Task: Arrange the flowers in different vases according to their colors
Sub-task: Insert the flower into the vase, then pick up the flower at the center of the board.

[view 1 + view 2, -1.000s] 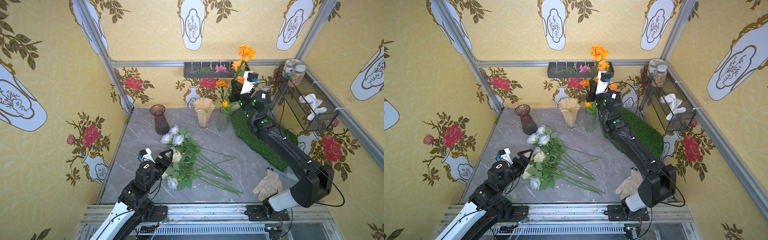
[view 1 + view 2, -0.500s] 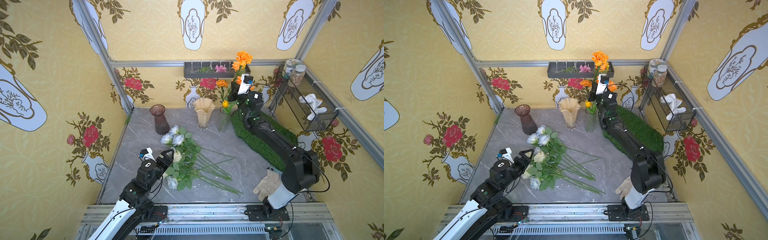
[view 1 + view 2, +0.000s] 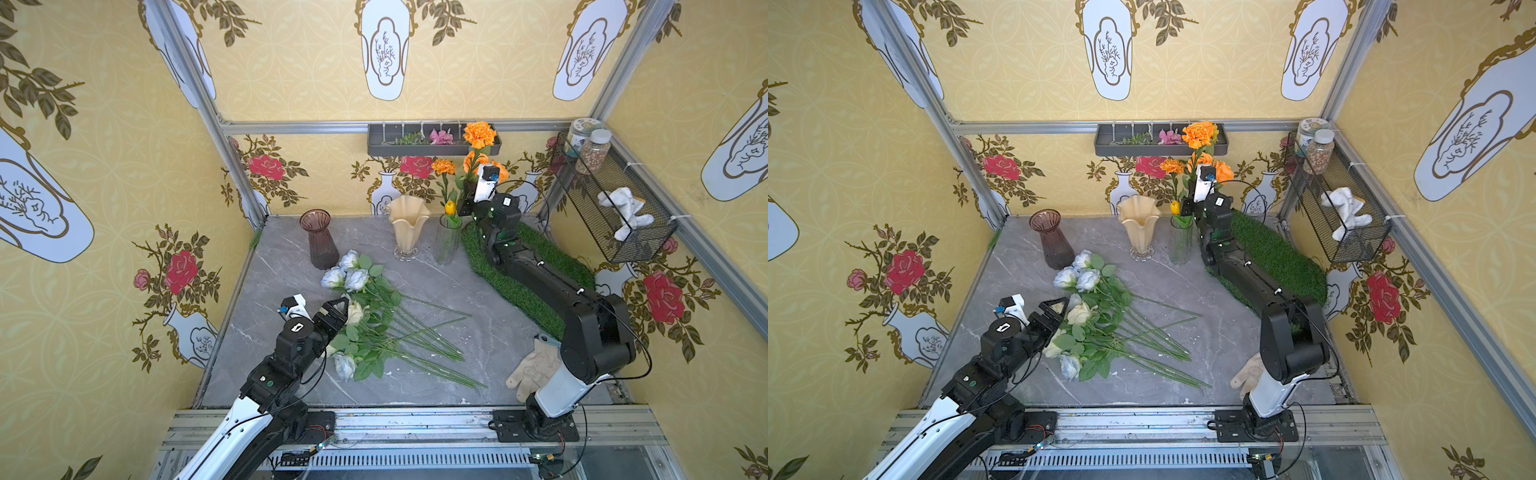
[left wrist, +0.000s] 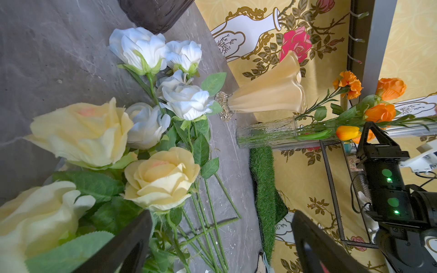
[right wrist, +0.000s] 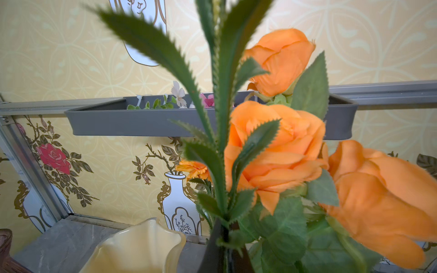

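Several cream and pale blue-white flowers (image 3: 374, 320) lie in a pile mid-table, blooms toward the left arm. My left gripper (image 3: 338, 305) (image 3: 1059, 305) (image 4: 220, 224) is open, hovering by the cream roses (image 4: 160, 177), holding nothing. Along the back stand three vases: a purple-brown vase (image 3: 320, 239), a cream ruffled vase (image 3: 408, 226) (image 5: 139, 248) and a clear vase (image 3: 448, 241) (image 4: 267, 132) holding orange flowers (image 4: 380, 112). My right gripper (image 3: 465, 203) (image 3: 1185, 203) (image 5: 224, 238) is just above the clear vase, shut on the stem of a tall orange marigold (image 3: 480, 135).
A green grass mat (image 3: 532, 274) lies under the right arm. A work glove (image 3: 534, 368) lies at the front right. A grey wall tray (image 3: 386, 147) with small blossoms hangs at the back. A wire basket (image 3: 640, 245) with jars is on the right wall.
My right gripper has come down with the marigold, so its bloom is lower and closer to the clear vase. The left gripper has hardly moved.
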You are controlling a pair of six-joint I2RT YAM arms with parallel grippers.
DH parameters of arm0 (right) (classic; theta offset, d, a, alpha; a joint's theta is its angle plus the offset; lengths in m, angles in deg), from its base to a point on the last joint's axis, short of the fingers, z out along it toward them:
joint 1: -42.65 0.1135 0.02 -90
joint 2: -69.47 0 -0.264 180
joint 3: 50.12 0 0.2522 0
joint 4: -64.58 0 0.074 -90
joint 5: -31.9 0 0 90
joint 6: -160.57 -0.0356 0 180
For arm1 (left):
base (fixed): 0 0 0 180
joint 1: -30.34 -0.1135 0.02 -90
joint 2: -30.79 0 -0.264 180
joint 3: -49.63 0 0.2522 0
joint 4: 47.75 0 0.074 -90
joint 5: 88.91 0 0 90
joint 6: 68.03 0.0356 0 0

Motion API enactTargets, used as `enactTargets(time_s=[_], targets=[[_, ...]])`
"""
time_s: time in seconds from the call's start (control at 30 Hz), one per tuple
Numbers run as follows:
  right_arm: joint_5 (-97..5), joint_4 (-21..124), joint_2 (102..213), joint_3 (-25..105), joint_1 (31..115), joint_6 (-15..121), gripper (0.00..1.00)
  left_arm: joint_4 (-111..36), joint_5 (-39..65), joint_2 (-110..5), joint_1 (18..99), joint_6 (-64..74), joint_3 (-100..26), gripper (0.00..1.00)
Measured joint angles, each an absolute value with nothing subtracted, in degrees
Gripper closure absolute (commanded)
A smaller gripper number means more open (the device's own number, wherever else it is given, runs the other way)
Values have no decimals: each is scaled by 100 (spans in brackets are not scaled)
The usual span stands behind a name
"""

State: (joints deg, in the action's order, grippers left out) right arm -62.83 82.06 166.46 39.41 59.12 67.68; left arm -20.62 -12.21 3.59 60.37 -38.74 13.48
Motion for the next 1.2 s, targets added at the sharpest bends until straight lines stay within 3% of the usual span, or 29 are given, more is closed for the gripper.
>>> enactTargets(time_s=[0.07,0.1,0.23,0.67,1.0,1.1,1.2], targets=[[-6281,8103,16689,3941,5896,6689,47,-2062,-1221,348,6037,-3863,1348,6],[-6275,8020,16689,3941,5898,6648,38,-2062,-1221,348,6037,-3861,1348,6],[-6270,7603,16593,3952,5918,6639,25,-2062,-1225,357,6037,-3850,1348,6],[-6288,5566,14954,4090,5938,6138,12,-2062,-1245,691,6037,-3861,1422,6],[-5319,3013,13992,3690,5920,5098,17,-1918,-1349,1231,6037,-4162,1641,7],[-4865,2722,13898,3043,6165,4691,18,-1820,-1380,1319,6037,-4265,1649,7],[-4705,2680,14064,2381,6952,4307,19,-1711,-1419,1334,6037,-4320,1647,7]])
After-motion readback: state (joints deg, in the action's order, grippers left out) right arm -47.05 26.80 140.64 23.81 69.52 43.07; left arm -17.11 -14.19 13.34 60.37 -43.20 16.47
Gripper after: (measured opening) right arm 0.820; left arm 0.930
